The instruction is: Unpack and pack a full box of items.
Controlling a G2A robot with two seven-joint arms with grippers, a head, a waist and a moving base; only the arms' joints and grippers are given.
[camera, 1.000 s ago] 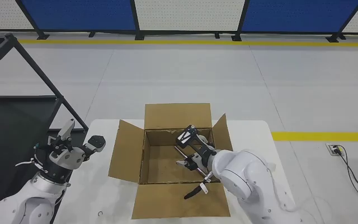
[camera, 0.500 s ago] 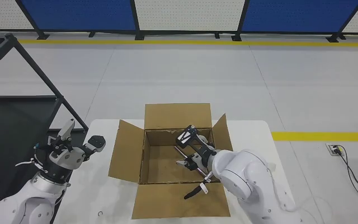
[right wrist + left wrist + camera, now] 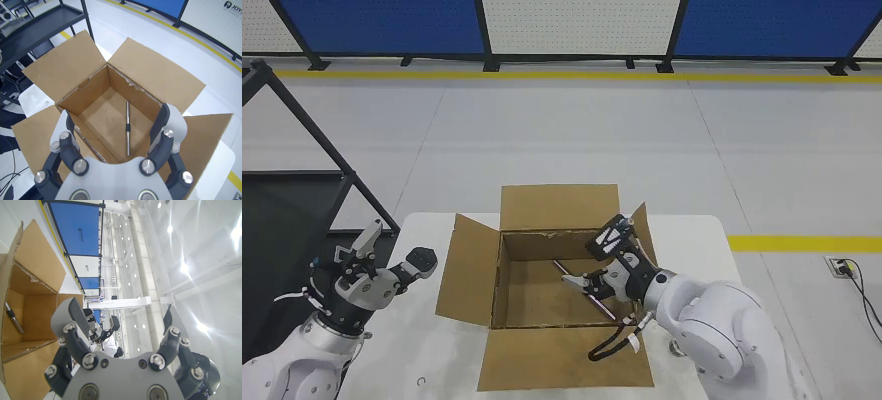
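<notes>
One metal rod [image 3: 128, 123] with a black band lies flat on the floor of the open cardboard box [image 3: 90, 91], which stands on a white table [image 3: 432, 350] with all four flaps spread. The right gripper [image 3: 115, 109] hangs over the box's opening, aimed nearly level across it, fingers parted and holding nothing. The left gripper [image 3: 122, 304] sits beyond the box's left flap, near the table's edge, tilted up toward the ceiling, its fingers likewise spread wide and empty.
</notes>
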